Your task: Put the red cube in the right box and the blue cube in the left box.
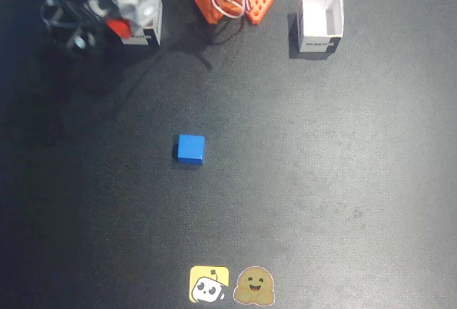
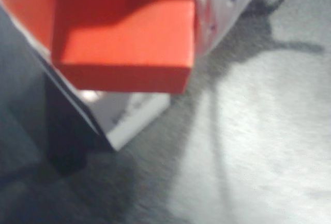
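The gripper (image 1: 118, 20), clamped on the small matte orange-red cube (image 2: 124, 43), hangs directly above the white open-topped card box (image 2: 132, 113) at upper left.

Showing a matte blue cube (image 1: 191, 148) on a dark, finely speckled table surface (image 1: 321, 180) (slightly rough-looking), a white card box (image 1: 320, 20), a matte orange-red cube (image 2: 124, 43).

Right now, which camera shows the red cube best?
The wrist view: the red cube fills the upper left, above a white box. The fixed view shows only a red sliver under the arm.
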`<action>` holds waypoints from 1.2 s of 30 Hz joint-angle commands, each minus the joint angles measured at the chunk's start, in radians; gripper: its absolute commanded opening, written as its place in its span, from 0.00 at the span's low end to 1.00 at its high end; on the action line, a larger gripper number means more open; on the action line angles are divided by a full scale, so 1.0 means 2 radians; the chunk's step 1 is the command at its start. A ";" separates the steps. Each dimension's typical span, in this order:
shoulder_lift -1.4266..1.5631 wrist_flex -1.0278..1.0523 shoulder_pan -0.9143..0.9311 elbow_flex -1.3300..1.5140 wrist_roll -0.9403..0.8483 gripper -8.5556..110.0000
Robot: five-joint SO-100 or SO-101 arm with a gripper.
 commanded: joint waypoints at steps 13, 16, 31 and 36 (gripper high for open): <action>0.018 0.016 0.055 -0.029 0.083 0.19; 0.022 0.025 0.055 -0.027 0.101 0.19; 0.035 0.031 0.085 -0.008 0.150 0.19; 0.035 0.026 0.097 -0.002 0.152 0.19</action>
